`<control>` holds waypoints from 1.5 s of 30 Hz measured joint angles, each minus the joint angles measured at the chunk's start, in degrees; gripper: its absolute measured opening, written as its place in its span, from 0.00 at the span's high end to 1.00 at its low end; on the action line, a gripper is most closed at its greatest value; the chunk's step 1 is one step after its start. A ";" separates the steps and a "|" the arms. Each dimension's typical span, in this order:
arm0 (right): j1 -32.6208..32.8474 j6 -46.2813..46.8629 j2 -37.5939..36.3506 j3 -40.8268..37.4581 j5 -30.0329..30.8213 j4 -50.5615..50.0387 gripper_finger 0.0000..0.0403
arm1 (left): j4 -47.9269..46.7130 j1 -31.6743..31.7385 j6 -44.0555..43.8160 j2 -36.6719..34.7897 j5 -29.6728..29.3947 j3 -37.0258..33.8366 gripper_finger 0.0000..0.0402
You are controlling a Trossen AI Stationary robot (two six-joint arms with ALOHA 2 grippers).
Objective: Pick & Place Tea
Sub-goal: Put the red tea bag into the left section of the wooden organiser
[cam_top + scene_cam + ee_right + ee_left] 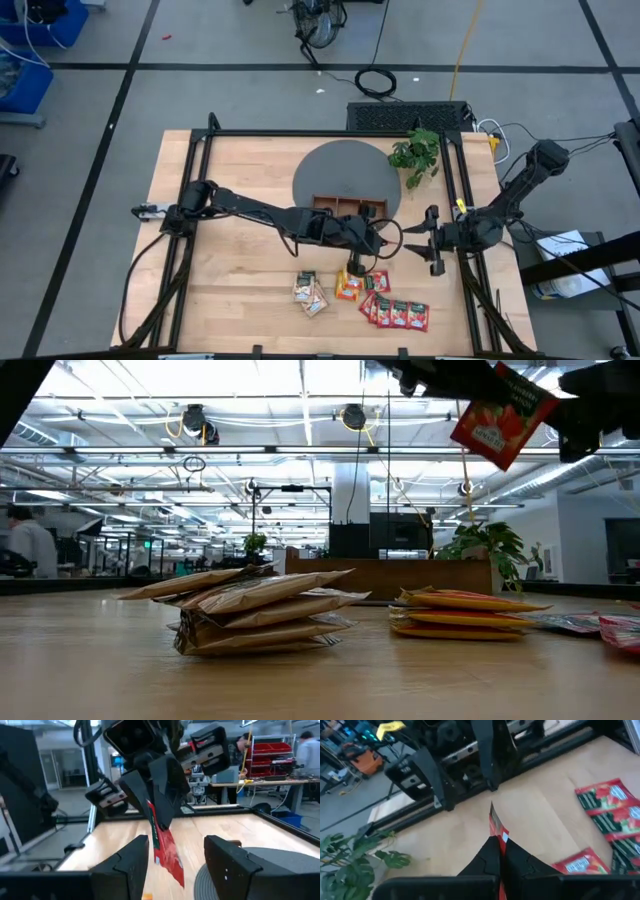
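From above, the left gripper (357, 262) is hanging over the table's (240, 290) front middle, clamping a red sachet (354, 266) high above the wood. The right gripper (432, 240) is waiting near the table's right rail, its fingers partly open and holding nothing. Three groups of tea are lying along the front edge: pale sachets (309, 291), orange sachets (347, 287) beside them, and a red row (396, 311) fanning out to the right. The tray (345, 206) is sitting on a grey disc (340, 170) behind the arms, with a plant (417, 154) at the disc's right.

At table level, the red sachet (500, 415) is dangling tilted, well clear of the wood. Below it, the pale stack (255, 615) and the orange stack (460, 615) are resting apart from each other, and the red ones (600, 626) are showing at the right edge.

Through the left wrist camera, the left gripper (500, 851) is pinching the sachet (497, 827) edge-on, with the red row (615, 815) lying flat on the table beyond.

Through the right wrist camera, the right gripper (175, 855) is standing partly open, looking at the sachet (165, 852) hanging from the other arm's fingers (160, 787).
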 joint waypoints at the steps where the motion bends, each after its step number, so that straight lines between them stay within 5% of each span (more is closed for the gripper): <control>1: -0.19 0.68 0.75 0.02 0.01 -0.32 0.57 | 0.53 0.07 -0.07 0.00 -0.01 0.00 0.99; 17: -5.87 -2.61 14.96 2.71 -0.18 7.10 0.58 | 1.39 0.93 -1.42 0.00 -1.38 0.00 0.99; 35: -7.44 -4.97 16.07 2.86 -2.72 10.04 0.60 | 1.34 1.23 -2.89 1.95 -1.38 -0.04 0.98; 40: -8.96 -3.88 17.43 2.91 -4.73 10.06 0.69 | 1.36 1.48 -2.88 1.95 -1.38 -0.04 0.99; 45: -9.51 -4.12 18.62 2.91 -4.78 10.04 0.91 | 1.21 1.46 -2.84 1.95 -1.38 -0.04 0.99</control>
